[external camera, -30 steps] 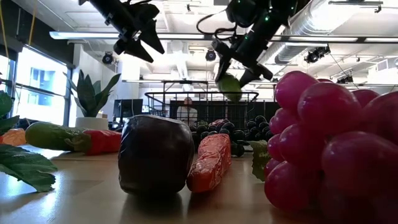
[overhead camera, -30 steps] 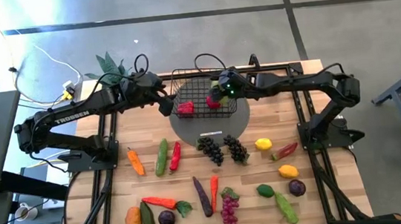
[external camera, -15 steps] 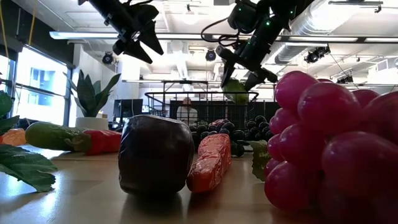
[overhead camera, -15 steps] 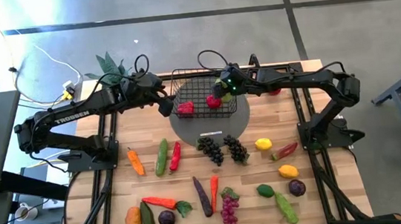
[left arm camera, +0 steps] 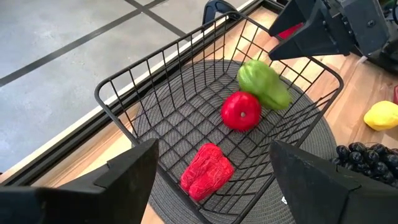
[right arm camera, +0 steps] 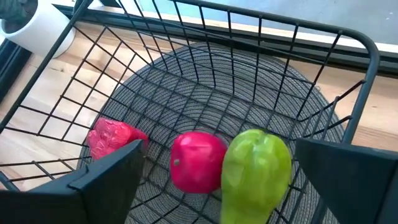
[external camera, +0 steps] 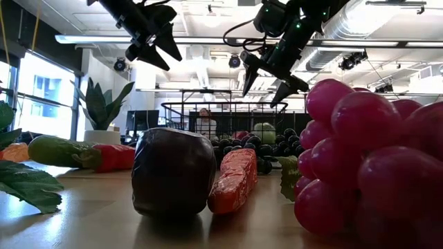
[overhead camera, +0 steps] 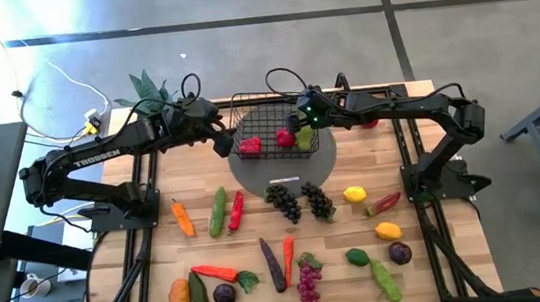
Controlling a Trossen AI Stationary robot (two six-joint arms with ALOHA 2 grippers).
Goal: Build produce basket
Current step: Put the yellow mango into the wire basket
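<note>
The black wire basket [overhead camera: 268, 111] stands on a grey round disc [overhead camera: 253, 178] at the table's far middle. On its floor lie a bumpy red piece of produce [left arm camera: 206, 171], a red apple [left arm camera: 241, 111] and a green pepper [right arm camera: 255, 171], which rests against the apple. My right gripper [external camera: 266, 79] hangs open above the basket's right part, with nothing between its fingers. My left gripper [overhead camera: 223, 136] hovers open over the basket's left rim, also with nothing in it.
More produce lies on the table's near half: black grapes [overhead camera: 299, 202], a cucumber [overhead camera: 218, 212], carrots [overhead camera: 183, 218], lemons [overhead camera: 355, 194], an eggplant [overhead camera: 273, 264] and purple grapes [overhead camera: 309, 283]. A potted plant [overhead camera: 148, 88] stands at the far left corner.
My right gripper has opened above the basket and let go of the green pepper. The pepper has fallen from between the fingers and now lies on the basket's floor beside the red apple.
</note>
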